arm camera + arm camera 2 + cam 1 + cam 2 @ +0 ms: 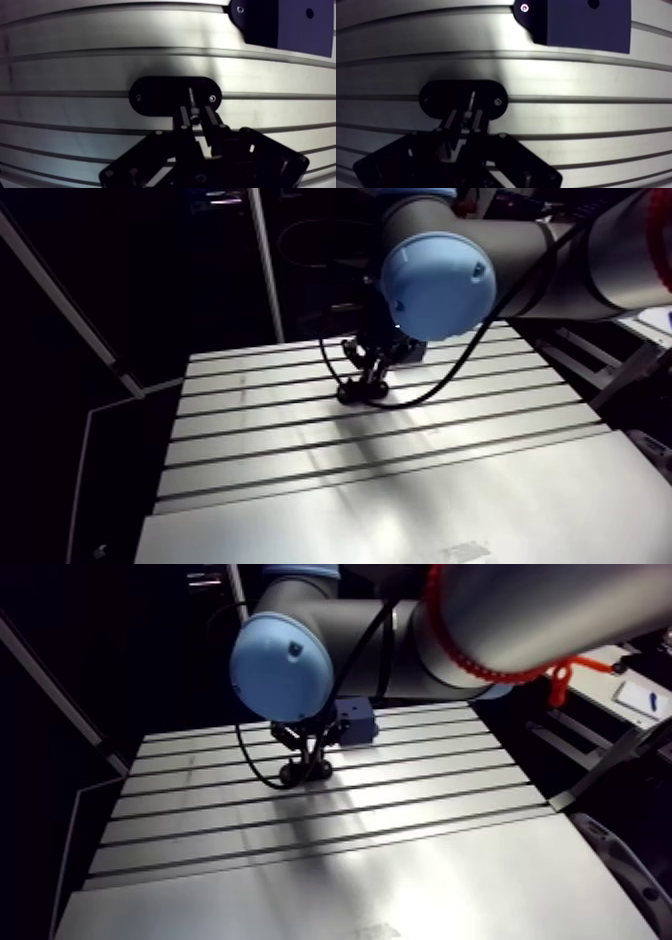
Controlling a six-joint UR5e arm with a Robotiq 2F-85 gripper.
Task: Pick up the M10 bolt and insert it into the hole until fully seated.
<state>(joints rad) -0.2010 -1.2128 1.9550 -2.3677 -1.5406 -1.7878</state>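
A slim, silvery bolt (191, 100) stands between the two dark fingers (182, 120) of the gripper (194, 116), which is open around the bolt's near end. In the wrist view the bolt's long axis runs in line with the fingers, its free end pointing straight ahead of them. That end lies over a flat black oval plate (160, 97). Whether the tip touches the plate cannot be told.

The plate lies across one groove of the worktop (100, 70), with a small screw (138, 98) near one rounded end and another (212, 98) near the other.

The arm view shows the gripper reaching down onto this plate, so the bolt stands roughly upright, tip downward.

The worktop is pale brushed aluminium, crossed by long parallel slots and glaring under the light. Beyond the plate and off to one side sits a dark blue block (285, 25) with a round hole (310, 13) in its top face. Any markings are too small to read.
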